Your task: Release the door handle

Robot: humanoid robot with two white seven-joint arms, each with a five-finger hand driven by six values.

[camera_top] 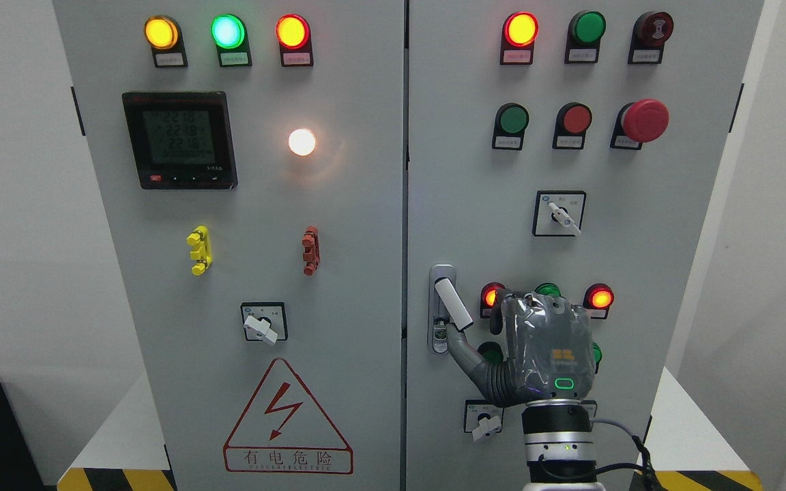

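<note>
The door handle (452, 304) is a white lever on the right cabinet door, swung out at a slant from its silver housing (441, 273). My right hand (483, 326) comes up from the bottom edge, its back facing the camera, just right of the handle. Its thumb (462, 349) stretches left to the lever's lower end and looks to be touching it. The other fingers (500, 312) are curled into a fist, none wrapped around the lever. The hand is closed and holds nothing. The left arm does not show.
The grey cabinet (366, 204) has two doors meeting at a centre seam. Lit indicator lights (598, 298), push buttons, a red emergency stop (645, 120) and rotary switches (559, 213) surround the hand. A switch (483, 417) sits below the thumb. White walls flank the cabinet.
</note>
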